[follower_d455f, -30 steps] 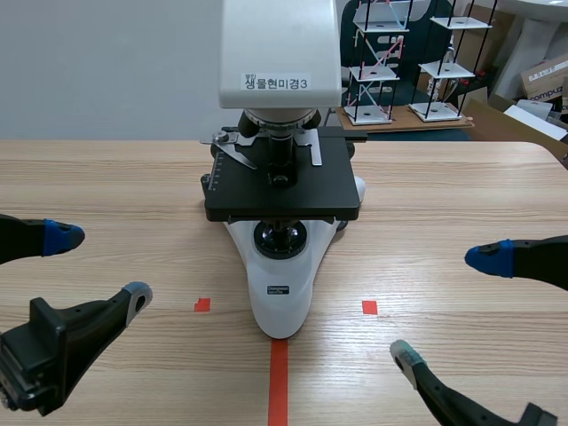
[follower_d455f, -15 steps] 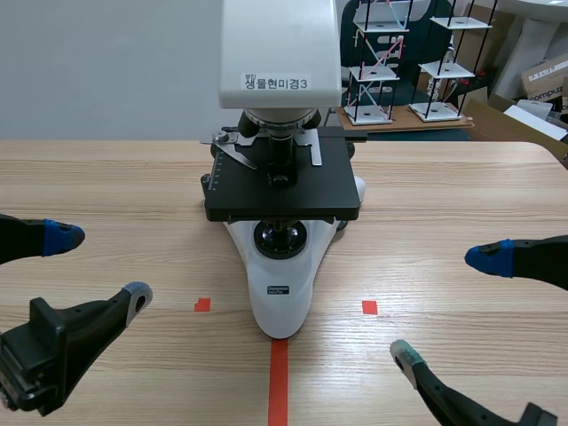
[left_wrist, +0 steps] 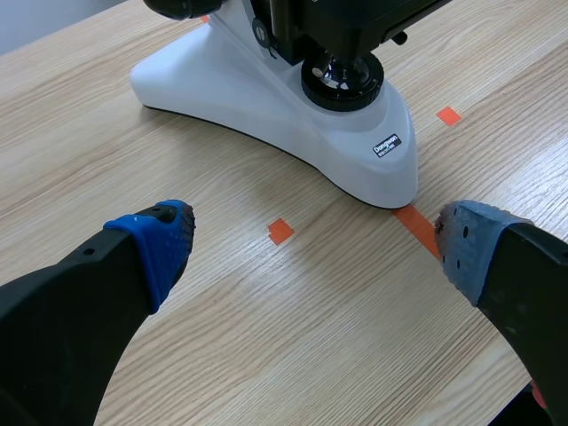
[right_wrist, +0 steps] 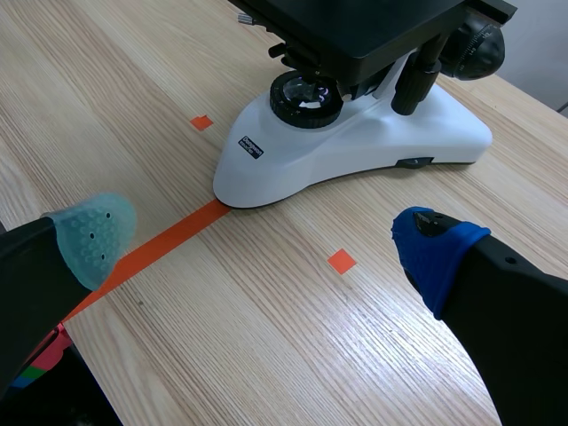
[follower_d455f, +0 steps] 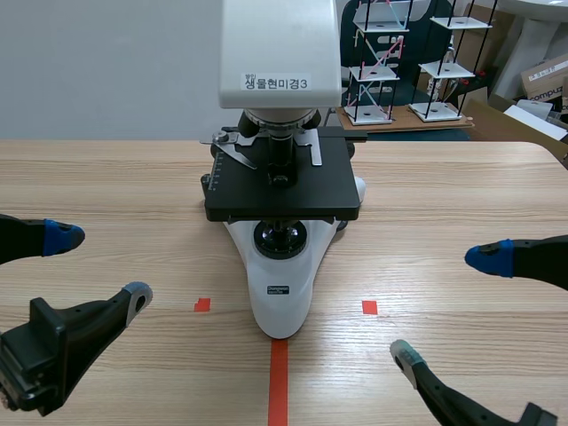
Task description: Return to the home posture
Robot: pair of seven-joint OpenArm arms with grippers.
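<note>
A white microscope (follower_d455f: 282,177) with a black stage stands at the table's middle; its base (left_wrist: 293,106) lies ahead of the left fingers and its base (right_wrist: 355,142) shows ahead of the right ones. My left gripper (follower_d455f: 98,266) hangs low at the near left, open and holding nothing, also seen in its wrist view (left_wrist: 315,244). My right gripper (follower_d455f: 448,306) sits at the near right, open with nothing between its fingers, seen too from its wrist camera (right_wrist: 266,235).
Wooden table (follower_d455f: 461,186) spreads to both sides of the microscope. Behind the table's far edge stand wire-frame models (follower_d455f: 408,62) and cardboard boxes (follower_d455f: 546,80).
</note>
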